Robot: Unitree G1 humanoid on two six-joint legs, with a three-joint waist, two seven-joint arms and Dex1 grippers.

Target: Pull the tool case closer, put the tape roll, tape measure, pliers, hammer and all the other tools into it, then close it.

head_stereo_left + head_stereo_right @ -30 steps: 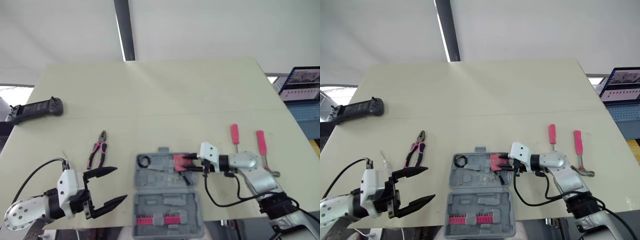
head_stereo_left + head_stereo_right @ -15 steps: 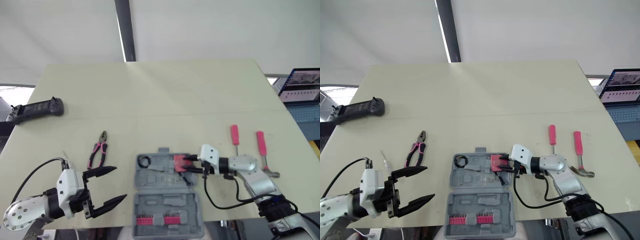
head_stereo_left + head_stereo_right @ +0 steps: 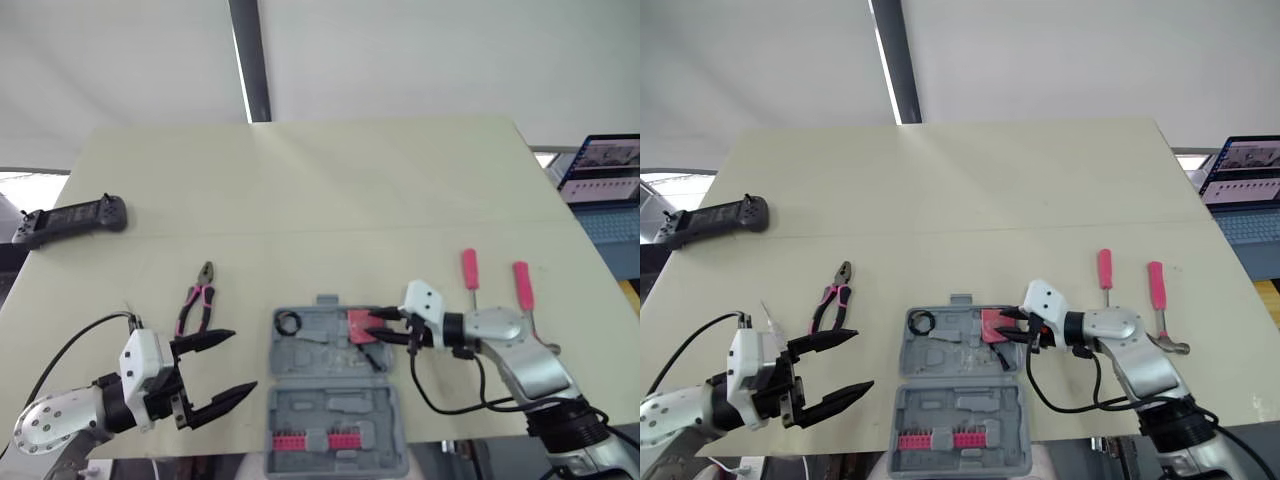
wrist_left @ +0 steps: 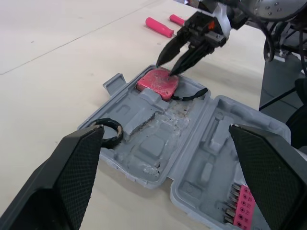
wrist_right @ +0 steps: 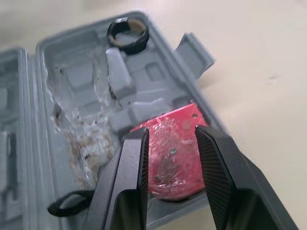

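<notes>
The grey tool case (image 3: 335,395) lies open near the table's front edge. A black tape roll (image 3: 289,322) sits in its far-left pocket and the red tape measure (image 3: 360,325) in its far-right pocket. My right gripper (image 3: 372,328) is partly closed, its fingertips just over the tape measure's (image 5: 173,151) right edge. The left gripper (image 3: 215,375) hangs open and empty by the front-left edge, left of the case (image 4: 192,148). The pink-handled pliers (image 3: 195,300) lie beyond it. A pink-handled screwdriver (image 3: 468,268) and hammer (image 3: 523,290) lie right of the case.
A black handheld controller (image 3: 70,218) rests at the table's far-left edge. A laptop (image 3: 600,180) stands off the table to the right. A row of pink bits (image 3: 305,441) fills the case's near half. A black cable (image 3: 440,395) loops under my right wrist.
My right gripper has risen slightly, and the tape measure stays lying in the case. The left gripper has edged a little to the right.
</notes>
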